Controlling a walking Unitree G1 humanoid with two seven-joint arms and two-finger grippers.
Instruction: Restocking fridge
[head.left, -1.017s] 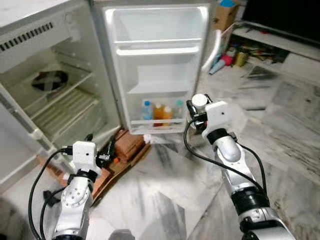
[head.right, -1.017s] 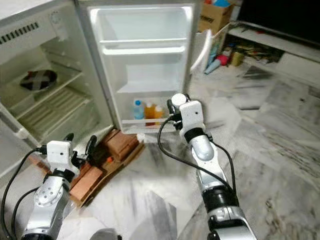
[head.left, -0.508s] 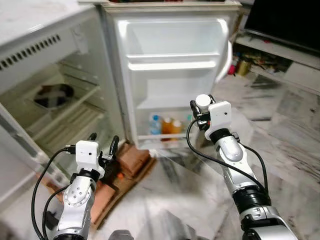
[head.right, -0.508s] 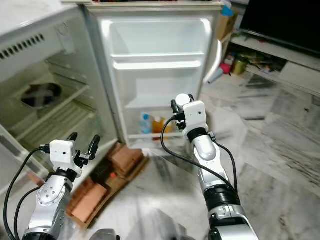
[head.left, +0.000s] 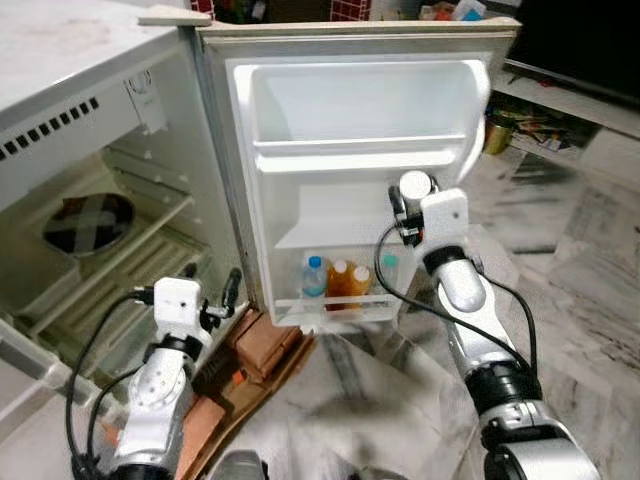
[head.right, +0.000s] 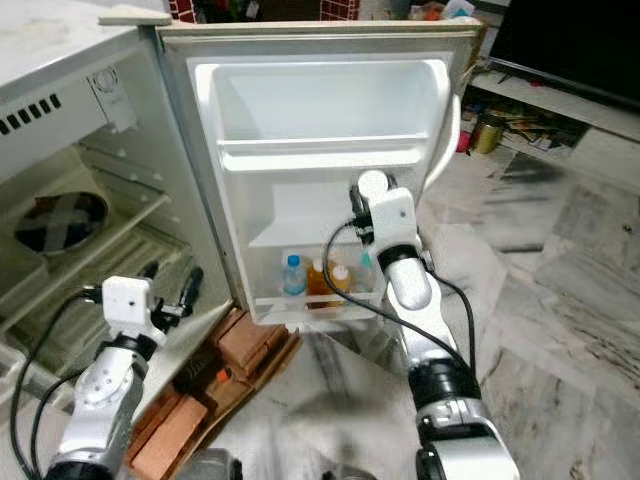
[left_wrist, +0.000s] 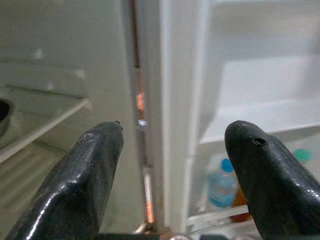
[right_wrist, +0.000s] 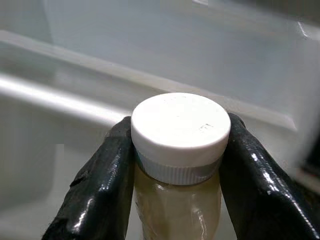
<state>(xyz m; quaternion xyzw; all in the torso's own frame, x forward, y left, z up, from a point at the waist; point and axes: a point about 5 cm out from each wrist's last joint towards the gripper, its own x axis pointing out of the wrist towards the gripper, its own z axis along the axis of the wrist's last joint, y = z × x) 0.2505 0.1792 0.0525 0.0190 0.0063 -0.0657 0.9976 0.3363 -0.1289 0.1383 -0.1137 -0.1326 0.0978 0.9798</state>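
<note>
Two silver arms, white wrist modules, black two-finger grippers.

Each arm is showing a smooth silver shell broken by black ring joints; the right arm (head.left: 470, 310) is carrying a wide black band at the elbow and another just behind the wrist. A boxy white module is sitting on each wrist, and black cables are looping loose from it back along the forearm, most plainly beside the left arm (head.left: 155, 390). The left gripper (left_wrist: 170, 180) is presenting two thick, rounded, glossy black fingers (left_wrist: 82, 175), one with a small pit near its tip. The right gripper (right_wrist: 177, 165) is presenting the same shiny black finish on its fingers (right_wrist: 97, 190).
</note>
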